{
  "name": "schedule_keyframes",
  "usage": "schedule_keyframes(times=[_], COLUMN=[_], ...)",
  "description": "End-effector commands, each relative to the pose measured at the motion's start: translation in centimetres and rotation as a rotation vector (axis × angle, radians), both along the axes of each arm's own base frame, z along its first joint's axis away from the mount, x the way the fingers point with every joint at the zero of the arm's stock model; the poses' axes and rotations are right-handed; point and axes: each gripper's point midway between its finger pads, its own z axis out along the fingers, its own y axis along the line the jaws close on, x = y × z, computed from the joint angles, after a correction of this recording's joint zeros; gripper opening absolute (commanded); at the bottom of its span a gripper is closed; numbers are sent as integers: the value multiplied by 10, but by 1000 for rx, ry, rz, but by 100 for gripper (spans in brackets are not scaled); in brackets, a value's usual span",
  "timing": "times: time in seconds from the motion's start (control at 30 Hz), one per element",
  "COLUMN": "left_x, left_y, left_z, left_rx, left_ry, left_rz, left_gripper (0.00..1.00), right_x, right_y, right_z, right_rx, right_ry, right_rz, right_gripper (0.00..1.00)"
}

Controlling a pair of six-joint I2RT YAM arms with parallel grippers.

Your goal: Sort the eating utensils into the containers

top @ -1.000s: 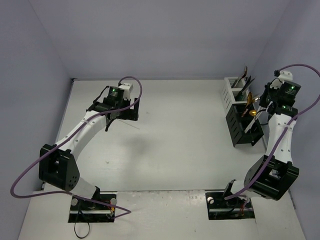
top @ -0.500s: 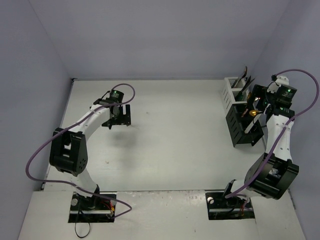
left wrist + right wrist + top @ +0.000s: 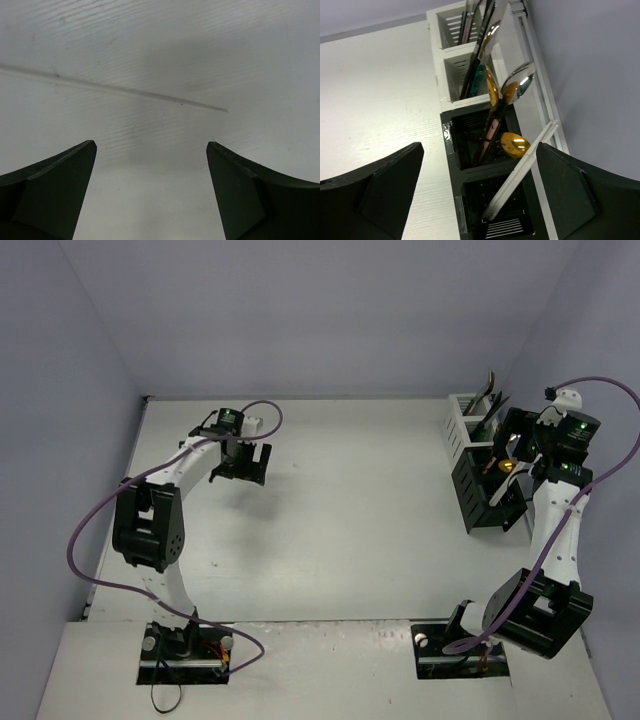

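The white holder (image 3: 436,45) holds black-handled knives (image 3: 470,30), silver forks and a teal-handled piece (image 3: 479,77). The black holder (image 3: 451,165) stands against it. Its far compartment holds gold spoons (image 3: 514,144), and a pink-handled silver spoon (image 3: 522,80). A pair of pale chopsticks (image 3: 520,175) leans in its near compartment. My right gripper (image 3: 480,145) is open and empty, hovering above the black holder (image 3: 470,495). My left gripper (image 3: 151,143) is open and empty, low over bare table at the back left (image 3: 240,472). No utensil shows loose on the table.
A thin pale line (image 3: 115,89) runs across the table in front of my left gripper; I cannot tell whether it is a mark or an object. The right wall (image 3: 590,60) runs close behind both holders. Purple cables (image 3: 100,510) loop over both arms.
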Motion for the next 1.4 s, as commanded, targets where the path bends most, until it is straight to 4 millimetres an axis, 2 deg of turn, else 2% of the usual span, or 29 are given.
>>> schedule_keyframes(times=[0.0,0.1,0.17,0.2,0.3,0.47,0.9,1.03,1.23,1.37], left_x=[25,17,7,8,13,20,46,42,23,12], left_y=[-13,-7,0,4,15,23,22,31,48,56], left_z=[63,64,55,57,43,21,-25,-42,-59,-64], left_rx=[-94,-178,-183,-152,-47,35,24,61,125,159], left_ry=[-198,-150,-116,-139,-171,-191,-166,-97,33,95], left_rz=[-531,-777,-925,-1001,-1203,-1405,-1483,-1515,-1558,-1570], left_gripper=[90,90,90,89,87,82,72,52,30,20], right_x=[7,10,12,11,10,8,5,5,5,4], right_y=[12,13,14,13,14,15,16,17,22,26], right_z=[26,22,20,19,18,22,23,25,29,33], right_rx=[1,25,35,36,37,16,10,5,22,27], right_ry=[-95,-87,-81,-80,-78,-84,-74,-77,-88,-96], right_rz=[73,78,79,78,81,88,100,107,129,141], right_gripper=[93,92,92,92,92,92,91,91,91,90])
